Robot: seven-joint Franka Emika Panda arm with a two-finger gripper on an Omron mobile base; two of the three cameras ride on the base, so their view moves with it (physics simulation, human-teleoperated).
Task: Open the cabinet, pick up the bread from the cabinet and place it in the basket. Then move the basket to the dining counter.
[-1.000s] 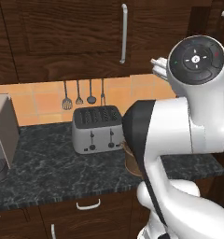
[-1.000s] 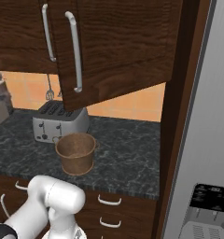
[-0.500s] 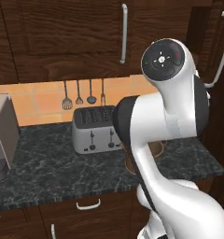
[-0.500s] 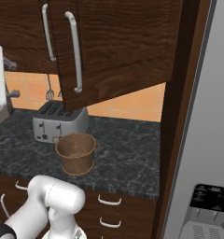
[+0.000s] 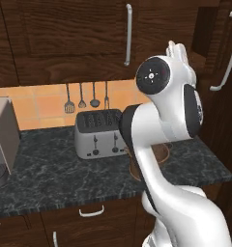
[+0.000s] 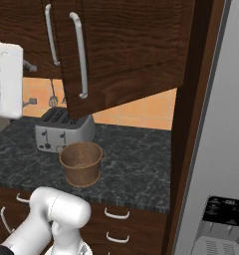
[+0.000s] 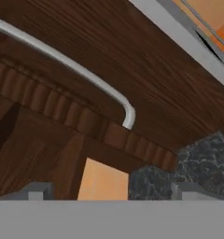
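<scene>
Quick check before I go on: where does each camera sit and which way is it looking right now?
Left base view: behind-left, looking forward over the arm at toaster and cabinet.
Right base view: behind-right, facing the ajar cabinet door and basket; arm at lower left.
Hand view: on the hand, facing the door's handle; open gripper.
Both base views share toaster and worktop.

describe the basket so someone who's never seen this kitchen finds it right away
Start at the black speckled worktop under the dark wood wall cabinet. Just in front of the silver toaster stands the basket: round, brown, woven, bucket-shaped and open-topped, the one brown thing on the stone.
</scene>
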